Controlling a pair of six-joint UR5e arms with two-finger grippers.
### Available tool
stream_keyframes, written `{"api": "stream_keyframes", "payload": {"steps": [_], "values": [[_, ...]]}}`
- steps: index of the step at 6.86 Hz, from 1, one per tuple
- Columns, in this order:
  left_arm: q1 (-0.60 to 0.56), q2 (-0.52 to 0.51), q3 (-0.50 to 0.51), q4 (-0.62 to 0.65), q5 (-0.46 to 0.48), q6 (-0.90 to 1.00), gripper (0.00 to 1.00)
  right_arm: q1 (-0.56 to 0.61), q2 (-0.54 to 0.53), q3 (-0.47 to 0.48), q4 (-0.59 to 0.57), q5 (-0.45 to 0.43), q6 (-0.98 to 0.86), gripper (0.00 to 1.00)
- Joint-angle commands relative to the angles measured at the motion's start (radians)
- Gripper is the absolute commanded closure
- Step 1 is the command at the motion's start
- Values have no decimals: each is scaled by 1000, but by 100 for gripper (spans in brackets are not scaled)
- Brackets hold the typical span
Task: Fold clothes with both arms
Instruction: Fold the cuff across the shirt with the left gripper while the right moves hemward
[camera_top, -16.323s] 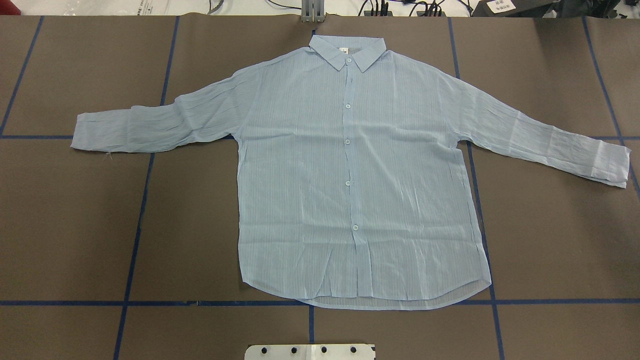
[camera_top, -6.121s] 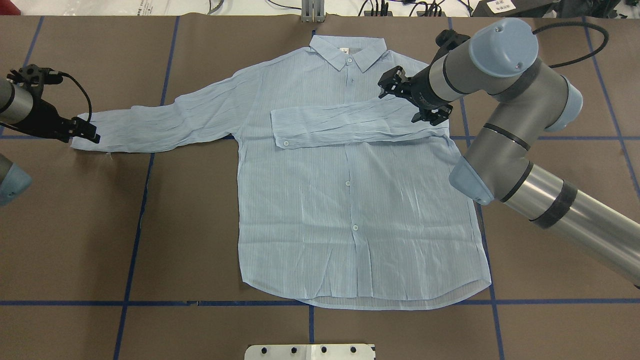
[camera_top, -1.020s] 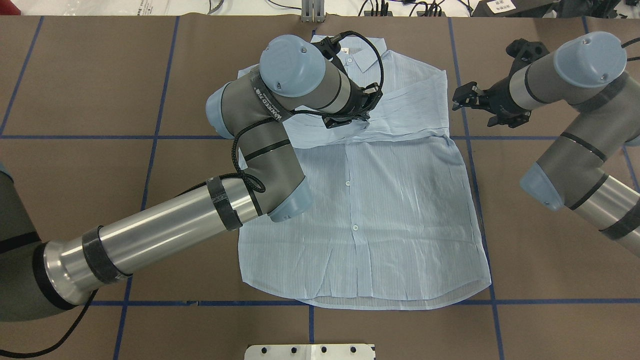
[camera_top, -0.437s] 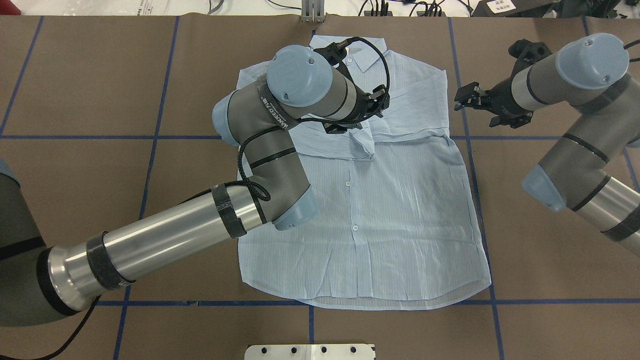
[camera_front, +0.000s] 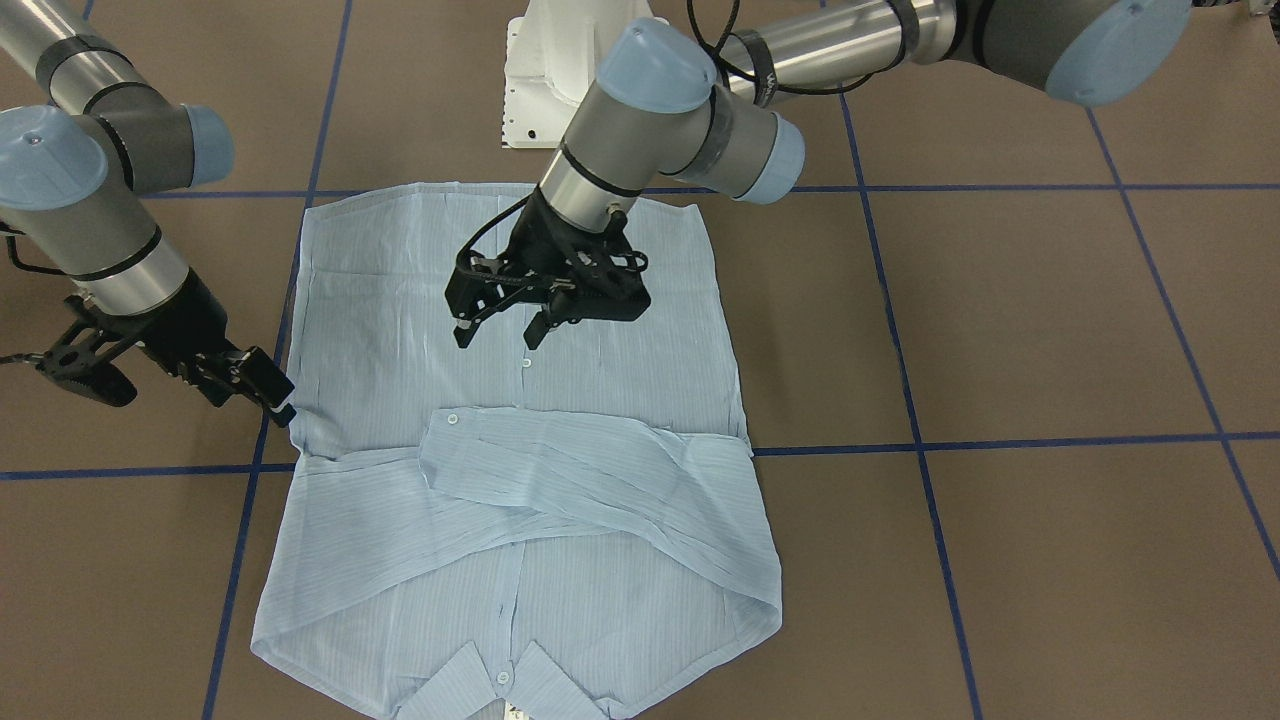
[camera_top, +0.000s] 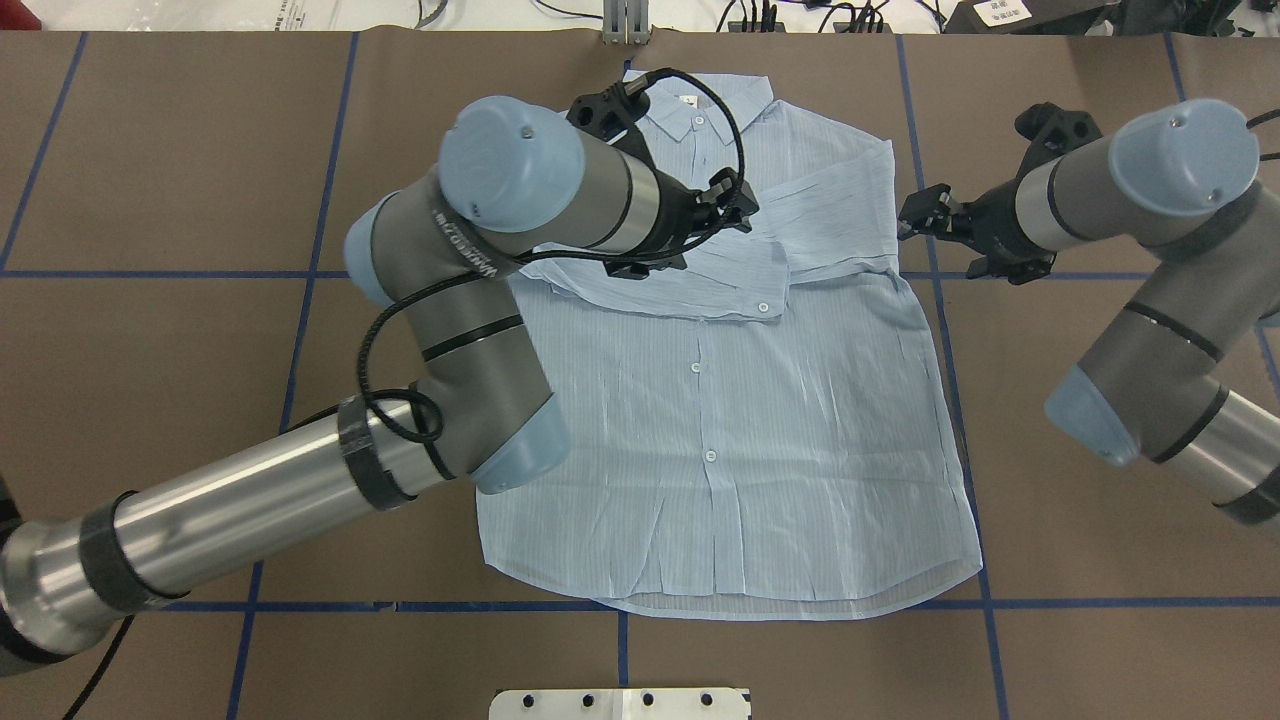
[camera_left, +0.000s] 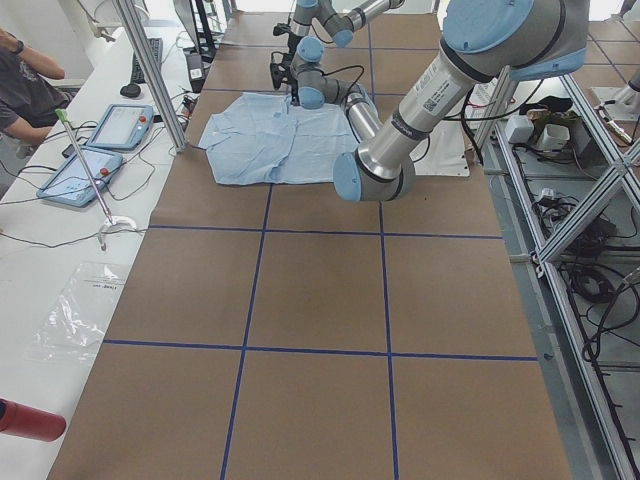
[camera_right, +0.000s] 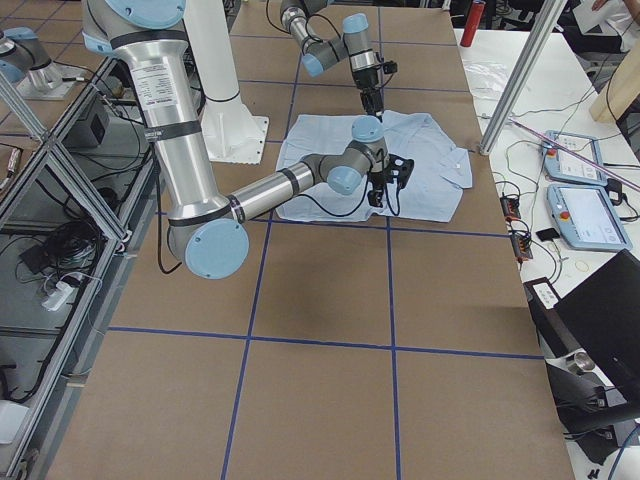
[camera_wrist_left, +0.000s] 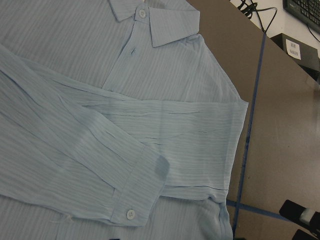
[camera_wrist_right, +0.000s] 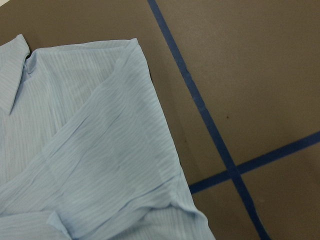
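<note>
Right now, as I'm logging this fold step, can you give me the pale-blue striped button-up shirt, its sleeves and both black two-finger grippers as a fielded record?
shirt: pale-blue striped button-up shirt, flat, buttons up, collar away from robot
surface: brown table with blue tape lines
sleeves: both folded across chest; left-side sleeve lies over right-side sleeve
lower half: unfolded
left gripper: black, two-finger, open, empty, over shirt's front
right gripper: open, empty, at shirt's side edge; contact unclear

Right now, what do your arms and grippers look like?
The left arm and right arm are silver-grey tubes with light-blue joint caps, black bands. The left gripper and right gripper are black, two-fingered. The left arm carries a looping black cable and white lettering.
</note>
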Motion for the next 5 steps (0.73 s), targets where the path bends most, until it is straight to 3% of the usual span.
{"api": "stream_keyframes", "payload": {"steps": [1,4,5], "values": [[-38,176,-226,75,-34,118,22,-161,-88,124,-5,-122,167,0],[-61,241,-260,77,-31,160,22,-286,-291,305,-13,-131,327,2],[-63,242,-259,76,-28,162,22,-321,-336,320,-13,-133,364,2]]}}
